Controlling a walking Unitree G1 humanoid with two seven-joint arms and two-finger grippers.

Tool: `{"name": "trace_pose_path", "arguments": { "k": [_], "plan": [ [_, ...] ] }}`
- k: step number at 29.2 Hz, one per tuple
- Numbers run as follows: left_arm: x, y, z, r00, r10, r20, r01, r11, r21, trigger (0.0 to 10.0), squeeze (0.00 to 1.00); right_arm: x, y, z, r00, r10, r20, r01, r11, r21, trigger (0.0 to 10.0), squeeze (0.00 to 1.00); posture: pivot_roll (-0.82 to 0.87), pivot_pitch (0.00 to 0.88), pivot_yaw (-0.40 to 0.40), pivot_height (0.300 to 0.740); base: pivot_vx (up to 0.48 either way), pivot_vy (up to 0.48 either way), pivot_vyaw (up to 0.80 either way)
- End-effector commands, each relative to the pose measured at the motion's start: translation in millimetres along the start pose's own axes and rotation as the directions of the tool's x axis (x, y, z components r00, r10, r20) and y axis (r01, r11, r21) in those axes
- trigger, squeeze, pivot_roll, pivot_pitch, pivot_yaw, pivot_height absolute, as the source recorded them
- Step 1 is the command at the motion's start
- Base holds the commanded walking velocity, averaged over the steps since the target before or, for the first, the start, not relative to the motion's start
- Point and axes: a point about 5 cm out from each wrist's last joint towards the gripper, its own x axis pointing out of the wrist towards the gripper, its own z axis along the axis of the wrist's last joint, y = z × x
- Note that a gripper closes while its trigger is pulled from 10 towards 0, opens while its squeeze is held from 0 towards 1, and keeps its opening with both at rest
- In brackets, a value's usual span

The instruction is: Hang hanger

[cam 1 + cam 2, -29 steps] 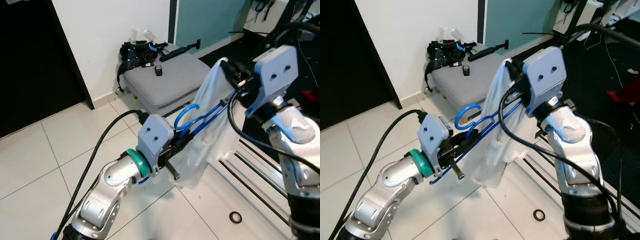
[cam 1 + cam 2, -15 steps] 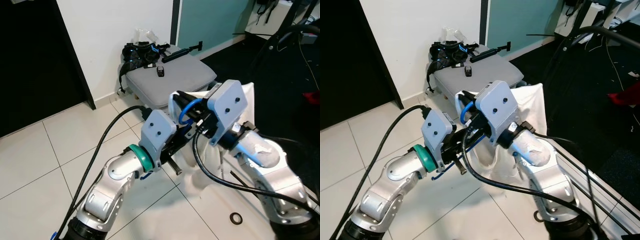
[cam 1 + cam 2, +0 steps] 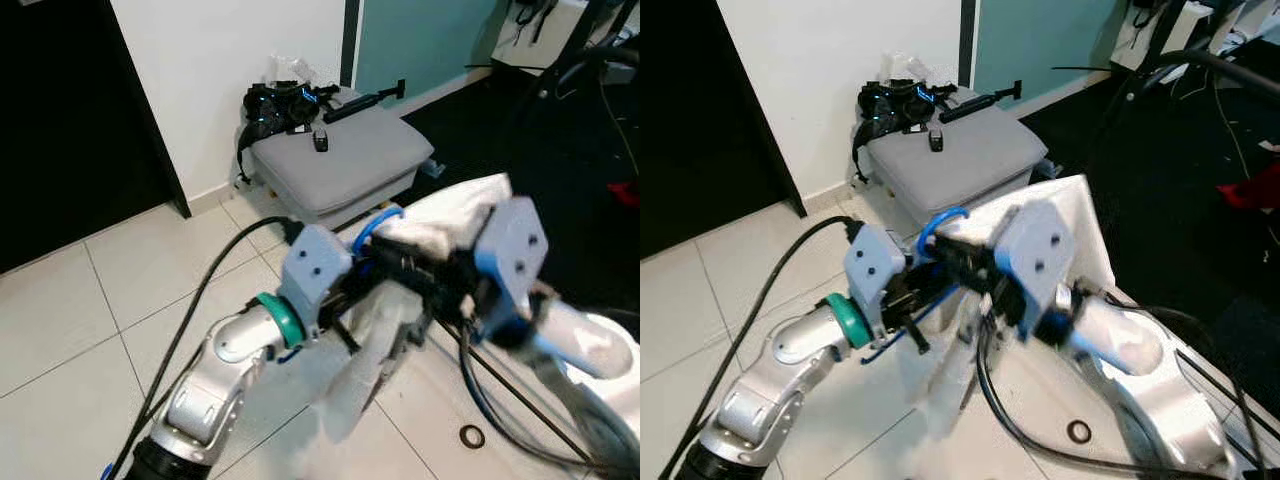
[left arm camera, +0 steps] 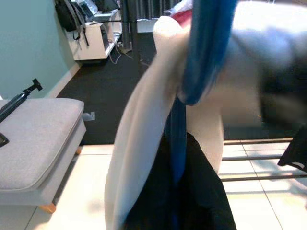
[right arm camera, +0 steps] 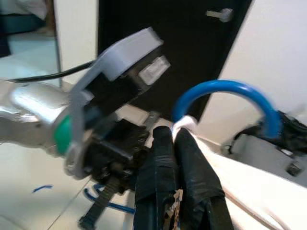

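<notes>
- The left gripper (image 3: 908,312) reaches in over the tiled floor (image 3: 70,330) with the blue hanger (image 3: 940,222) between its fingers; its jaws look closed on the hanger's lower bar, though blur and cloth hide the tips.
- The right gripper (image 5: 178,143) meets it from the opposite side. The right wrist view shows its two black fingers pressed together at the base of the hanger's hook, with a fold of white cloth (image 3: 440,215) pinched there.
- The hanger is held between the two grippers, in front of the grey cushion (image 3: 340,150), hook curving upward.
- The cloth is draped over the hanger behind the right gripper, hanging down toward the floor; the eye views are motion-blurred here.
- The left wrist view looks up along the blue hanger, cloth on both sides, and adds what lies beyond: a teal wall (image 4: 29,43), a white shelf unit (image 4: 98,43) and dark carpet.
- The right wrist view instead faces the left gripper's grey housing and green ring, with a dark door (image 5: 158,43) behind.
- The eye views show a bundle of black straps (image 3: 275,105), a small dark item (image 3: 318,141) on the cushion and a small ring (image 3: 470,436) on the floor.
</notes>
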Motion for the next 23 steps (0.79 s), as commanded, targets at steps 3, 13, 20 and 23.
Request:
{"name": "trace_pose_path", "arguments": {
  "k": [3, 13, 20, 23],
  "plan": [
    [-0.1, -3.5, 0.4, 1.0, -0.014, 0.017, 0.014, 1.0, 0.0, 10.0, 0.0, -8.1, -1.1, -13.1, 0.991, 0.022, -0.131, -0.035, 0.994, -0.099, 4.5, 0.0, -0.17, 0.203, 0.116, 0.74, 0.0, 0.0, 0.0],
    [-2.2, -9.3, -1.3, 0.999, -0.051, 0.013, 0.051, 0.999, 0.007, 10.0, 0.0, -30.4, -54.9, -21.4, 0.93, -0.257, -0.262, 0.158, 0.924, -0.347, 10.0, 1.0, -0.17, 0.199, 0.118, 0.74, 0.0, 0.0, 0.0],
    [-1.9, -12.1, -1.9, 0.998, -0.06, 0.012, 0.06, 0.998, 0.004, 10.0, 0.0, -31.0, -24.1, 12.9, 0.996, 0.084, -0.024, -0.084, 0.996, -0.017, 10.0, 0.0, -0.17, 0.2, 0.117, 0.74, 0.0, 0.0, 0.0],
    [1.6, -11.1, -1.9, 0.999, -0.049, 0.019, 0.049, 0.999, -0.002, 10.0, 0.0, -33.3, -26.0, 43.3, 0.963, 0.127, 0.238, -0.153, 0.984, 0.092, 10.0, 0.0, -0.18, 0.205, 0.114, 0.74, 0.0, 0.0, 0.0]
  ]
}}
